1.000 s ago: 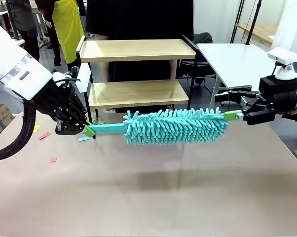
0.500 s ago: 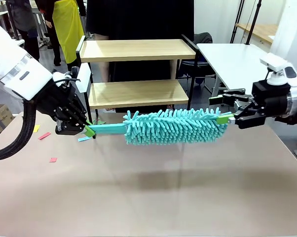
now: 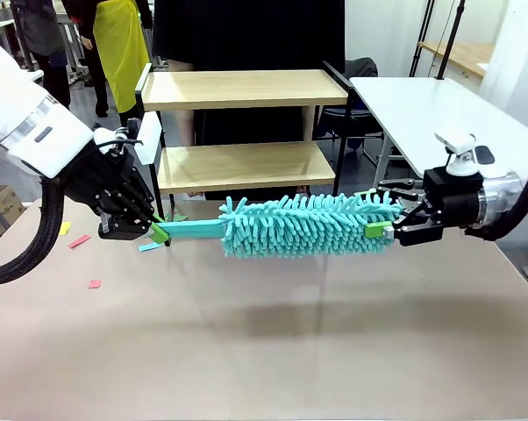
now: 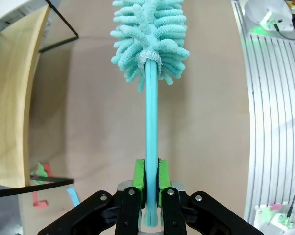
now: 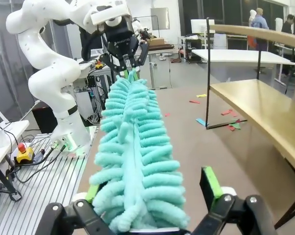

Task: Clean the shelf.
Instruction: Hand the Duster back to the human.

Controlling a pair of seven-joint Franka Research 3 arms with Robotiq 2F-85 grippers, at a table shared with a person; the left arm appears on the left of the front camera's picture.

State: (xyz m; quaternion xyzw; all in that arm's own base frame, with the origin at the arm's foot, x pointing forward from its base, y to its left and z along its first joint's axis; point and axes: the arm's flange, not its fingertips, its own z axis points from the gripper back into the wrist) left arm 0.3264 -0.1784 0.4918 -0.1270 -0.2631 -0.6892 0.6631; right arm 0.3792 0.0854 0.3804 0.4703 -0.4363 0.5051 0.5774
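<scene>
The shelf [image 3: 238, 89] stands at the table's far edge: two light wood boards in a black frame. A teal fluffy duster [image 3: 310, 225] hangs level above the table in front of it. My left gripper [image 3: 156, 231] is shut on the duster's teal handle [image 4: 151, 142], with the green pads [image 4: 138, 172] pressed to both sides. My right gripper [image 3: 382, 216] is open, and its fingers straddle the free tip of the duster head [image 5: 135, 161] without squeezing it. One green pad [image 5: 210, 184] stands clear of the fluff. In the right wrist view the shelf's lower board [image 5: 265, 110] lies to the right.
Small coloured paper scraps [image 3: 78, 240] lie on the brown table [image 3: 264, 351] near my left gripper, with more under the shelf [image 5: 231, 125]. A person in dark clothes [image 3: 246, 35] stands behind the shelf. A white table [image 3: 431, 110] stands at the right.
My right gripper has moved left and slightly down, from just off the duster's tip to straddling it, still open. The left gripper and duster have held still.
</scene>
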